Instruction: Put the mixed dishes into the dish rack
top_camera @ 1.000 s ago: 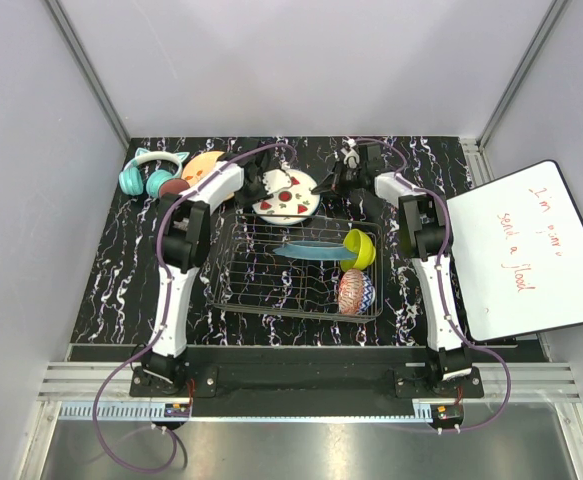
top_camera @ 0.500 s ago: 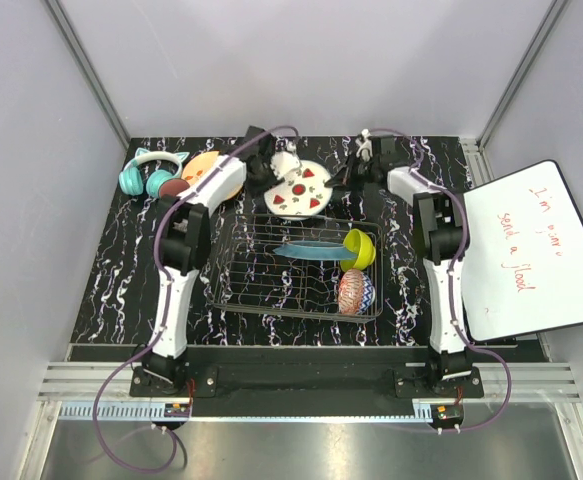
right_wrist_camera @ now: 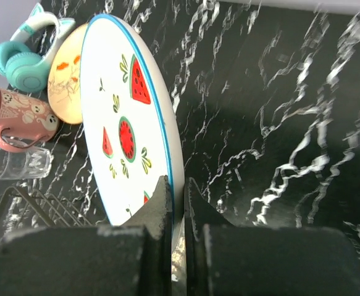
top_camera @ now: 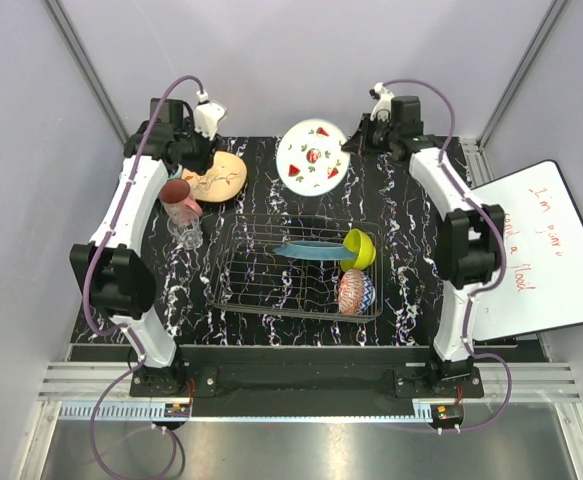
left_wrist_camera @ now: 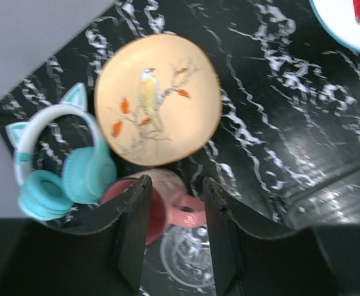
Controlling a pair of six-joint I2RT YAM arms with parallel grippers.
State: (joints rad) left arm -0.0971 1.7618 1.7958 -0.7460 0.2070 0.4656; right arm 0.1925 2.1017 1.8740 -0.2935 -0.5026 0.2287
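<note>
My right gripper (top_camera: 352,145) (right_wrist_camera: 178,185) is shut on the rim of the white watermelon-print plate (top_camera: 314,158) (right_wrist_camera: 124,129) and holds it tilted above the table's back. My left gripper (top_camera: 193,154) (left_wrist_camera: 175,185) is open and empty, high above the pink mug (top_camera: 178,197) (left_wrist_camera: 167,206) and the small clear glass (top_camera: 188,232) (left_wrist_camera: 189,259). The tan floral plate (top_camera: 216,178) (left_wrist_camera: 158,98) lies flat beside them. The dish rack (top_camera: 261,275) holds the teal plate (top_camera: 311,250), the yellow-green bowl (top_camera: 359,248) and the red patterned bowl (top_camera: 355,291).
Teal cat-ear headphones (left_wrist_camera: 56,166) (right_wrist_camera: 22,49) lie left of the tan plate, hidden under my left arm in the top view. A whiteboard (top_camera: 531,250) lies off the table's right edge. Grey walls close in the back and sides.
My right gripper has lifted the watermelon plate up and back, tilting it. My left arm has swung left, away from that plate, to above the mug and glass.
</note>
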